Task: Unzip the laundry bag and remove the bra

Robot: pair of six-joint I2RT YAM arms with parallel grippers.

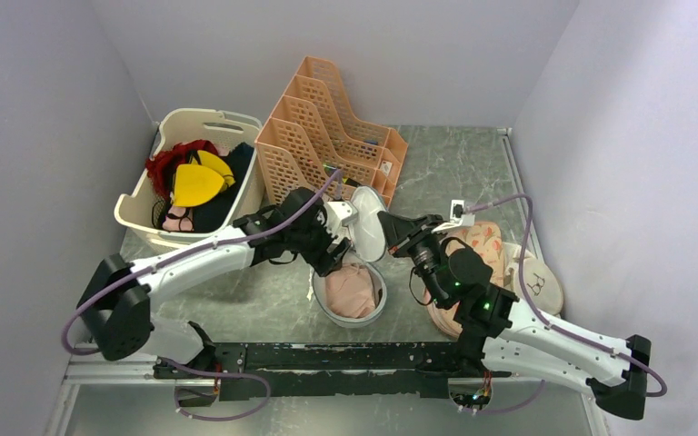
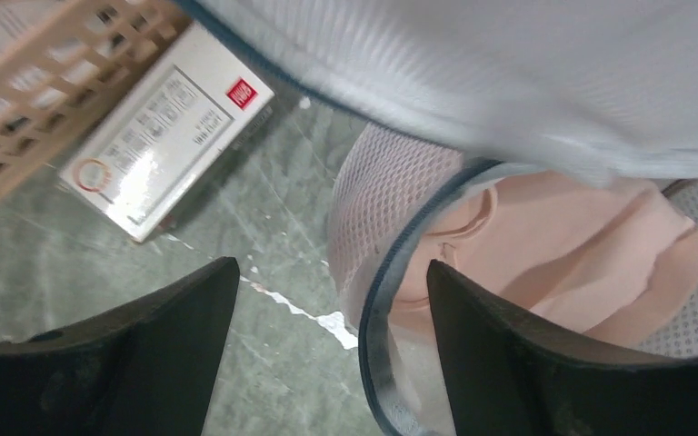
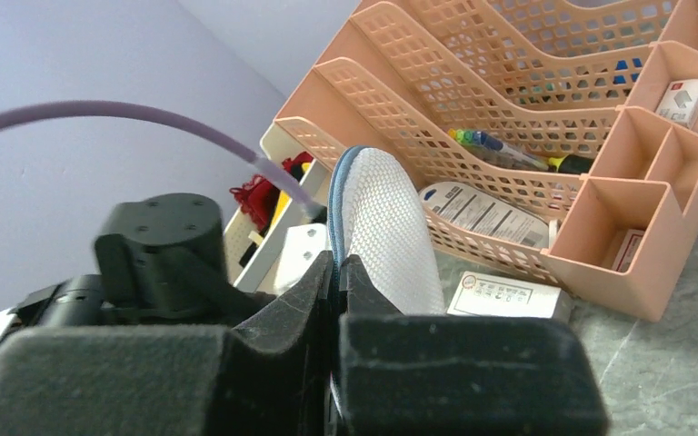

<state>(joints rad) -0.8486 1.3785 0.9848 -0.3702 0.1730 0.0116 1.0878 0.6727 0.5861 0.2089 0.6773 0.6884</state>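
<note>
The laundry bag [image 1: 320, 300] sits unzipped at the table's near middle, its round mesh lid [image 1: 367, 223] raised upright. The pale pink bra [image 1: 352, 292] lies inside. My right gripper [image 1: 393, 232] is shut on the lid's blue zip edge [image 3: 336, 195] and holds it up; the jaws meet in the right wrist view [image 3: 338, 261]. My left gripper [image 1: 332, 262] is open and empty over the bag's left rim. In the left wrist view [image 2: 332, 268] its fingers straddle the zip rim [image 2: 383, 291], one over the table, one over the bra [image 2: 563, 245].
A peach desk organizer [image 1: 327, 136] stands just behind the bag, with a white box [image 2: 159, 145] at its foot. A cream basket [image 1: 136, 213] of red, yellow and black clothes is back left. A peach printed pad [image 1: 491, 245] and white discs [image 1: 538, 286] lie right.
</note>
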